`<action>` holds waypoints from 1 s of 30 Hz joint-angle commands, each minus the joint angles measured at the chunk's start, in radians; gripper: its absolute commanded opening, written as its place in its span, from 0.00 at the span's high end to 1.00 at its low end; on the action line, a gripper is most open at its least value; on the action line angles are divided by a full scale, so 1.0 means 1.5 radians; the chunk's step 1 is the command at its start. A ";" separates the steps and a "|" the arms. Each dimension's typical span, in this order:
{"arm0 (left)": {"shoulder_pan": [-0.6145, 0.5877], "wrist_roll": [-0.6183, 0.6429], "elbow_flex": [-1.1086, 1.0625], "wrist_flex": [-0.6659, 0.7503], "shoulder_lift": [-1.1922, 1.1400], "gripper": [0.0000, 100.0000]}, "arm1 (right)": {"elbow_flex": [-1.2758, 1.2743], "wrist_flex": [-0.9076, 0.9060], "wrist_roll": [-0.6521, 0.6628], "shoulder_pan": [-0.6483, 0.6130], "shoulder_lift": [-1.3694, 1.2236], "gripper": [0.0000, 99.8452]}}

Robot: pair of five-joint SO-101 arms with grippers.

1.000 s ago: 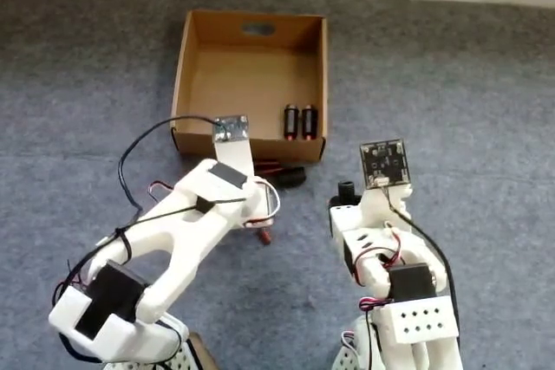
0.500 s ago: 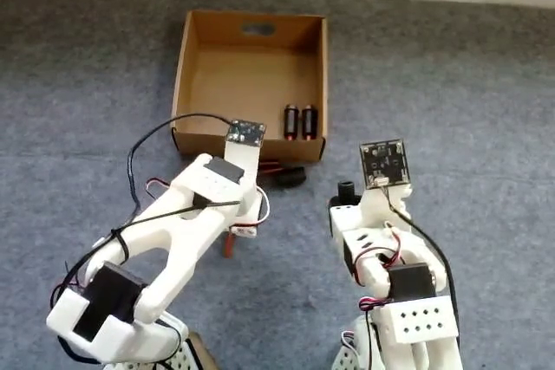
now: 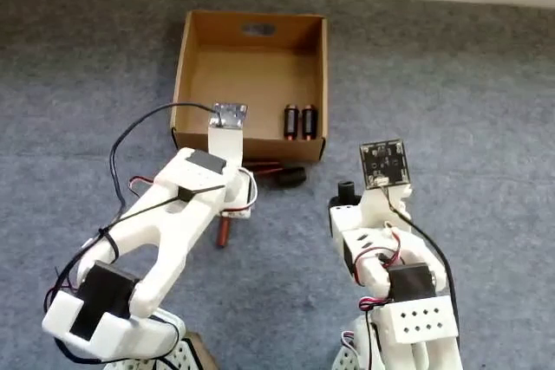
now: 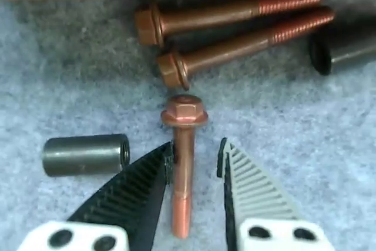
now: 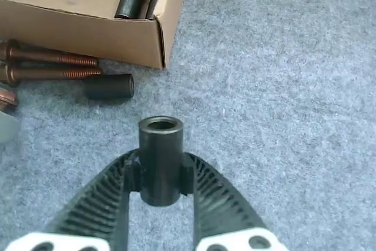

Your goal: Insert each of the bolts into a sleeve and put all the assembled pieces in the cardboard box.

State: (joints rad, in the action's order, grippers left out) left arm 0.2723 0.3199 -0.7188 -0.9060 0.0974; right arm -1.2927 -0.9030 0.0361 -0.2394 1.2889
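Bolt [image 4: 183, 163], coppery, hex-flanged head

The high camera looks steeply down on the carpet [image 3: 486, 84]. The wrist cameras sit close behind the left tool [image 4: 195, 148] and right tool [image 5: 160, 166] — both share the two bolts [image 5: 53, 58] beside the cardboard box [image 5: 88, 33].

The cardboard box [image 3: 243, 84] stands open-topped with bare floor left of the two assembled pieces [image 3: 291, 121], but two bolts [image 4: 235, 10] and a sleeve [image 4: 346, 51] crowd the carpet [image 3: 486, 127] along its front wall, and another sleeve [image 4: 85, 155] lies just beside the left gripper [image 4: 195, 151].
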 commanded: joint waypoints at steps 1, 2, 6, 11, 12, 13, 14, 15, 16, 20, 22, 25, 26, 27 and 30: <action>-0.007 -0.004 -0.002 0.028 0.028 0.85 | 0.006 0.014 -0.005 0.008 0.010 0.99; -0.006 -0.004 -0.013 0.041 0.028 0.85 | 0.006 0.014 -0.005 0.008 0.010 0.99; -0.008 -0.002 -0.067 0.123 0.030 0.85 | 0.006 0.014 -0.005 0.008 0.010 0.99; -0.005 -0.004 -0.070 0.131 0.032 0.95 | 0.006 0.014 -0.005 0.008 0.010 0.99; -0.005 -0.004 -0.070 0.131 0.034 0.99 | 0.006 0.014 -0.005 0.008 0.010 0.99; -0.005 -0.004 -0.071 0.131 0.036 0.99 | 0.006 0.014 -0.005 0.008 0.010 0.99; -0.006 -0.002 -0.072 0.130 0.037 0.98 | 0.006 0.014 -0.005 0.008 0.010 0.99; -0.007 -0.002 -0.071 0.129 0.038 0.99 | 0.006 0.014 -0.005 0.008 0.010 0.99; -0.007 -0.004 -0.070 0.129 0.038 0.99 | 0.006 0.014 -0.005 0.008 0.010 0.99; -0.003 -0.005 -0.075 0.128 0.077 0.99 | 0.005 0.014 -0.005 0.008 0.011 0.99; -0.003 -0.005 -0.084 0.117 0.129 0.99 | -0.002 0.014 -0.005 0.008 0.011 0.99; -0.003 -0.005 -0.115 0.109 0.242 0.99 | -0.005 0.013 -0.009 0.008 0.037 0.99; -0.003 -0.005 -0.127 0.109 0.282 0.99 | -0.009 0.010 -0.009 0.008 0.058 0.99; -0.003 -0.002 -0.133 0.109 0.317 0.99 | -0.018 0.010 -0.009 0.008 0.080 0.99; -0.003 -0.001 -0.136 0.109 0.410 0.99 | -0.056 0.010 -0.009 0.006 0.173 0.99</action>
State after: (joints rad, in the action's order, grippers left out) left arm 0.2785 0.3199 -0.9291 -0.7373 0.5562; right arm -1.3602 -0.9030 0.0299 -0.2394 1.4346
